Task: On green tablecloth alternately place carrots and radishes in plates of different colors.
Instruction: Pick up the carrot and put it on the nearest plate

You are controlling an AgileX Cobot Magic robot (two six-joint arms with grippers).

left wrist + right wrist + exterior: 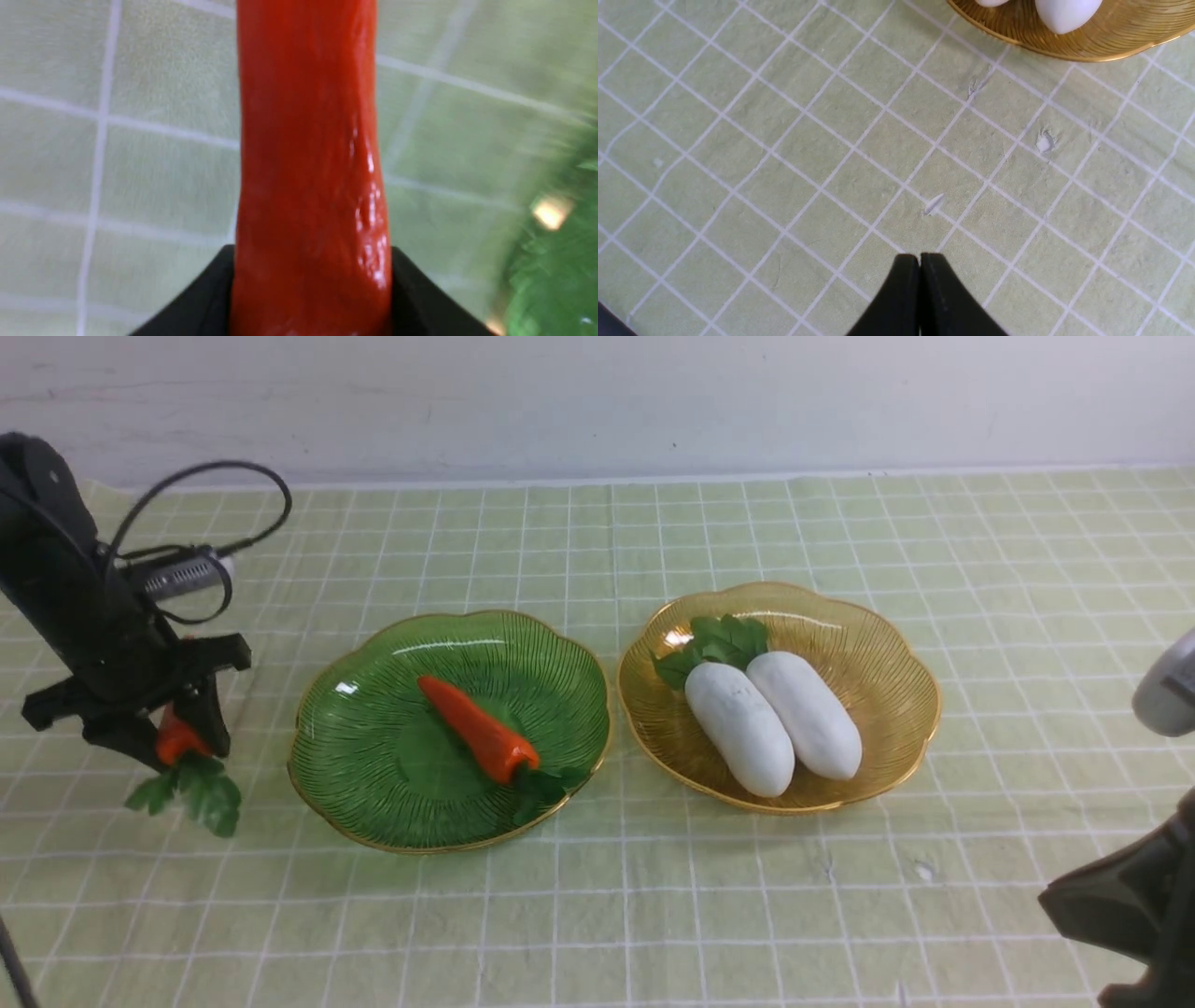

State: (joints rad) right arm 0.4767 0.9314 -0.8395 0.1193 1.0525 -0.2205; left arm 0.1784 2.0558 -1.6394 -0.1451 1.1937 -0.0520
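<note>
One carrot [174, 735] hangs leaves-down in the left gripper [179, 749] at the far left of the scene, just left of the green plate [373, 756] and low over the green tablecloth [653, 915]. Whether its leaves brush the cloth cannot be told. The jaws stand narrowed on the orange body, which fills the middle of the left wrist view.

A second carrot [478, 730] lies slantwise in the green plate, leaves at the near-right rim. Both radishes [742, 728] lie side by side, touching, in the amber plate [887, 700] to the right.

Judged from this layout, the last placement is in hand: three of four vegetables are plated, and the gripped carrot has yet to join its partner. The next move calls for a short travel rightward over the scalloped rim, then a release onto the dish's bare left half, clear of the carrot there.

The left arm slopes down from the far left, fingers pointing downward. The right gripper [920, 263], jaws pressed together and empty, hangs over bare cloth at the near right, near the amber plate's near rim.
</note>
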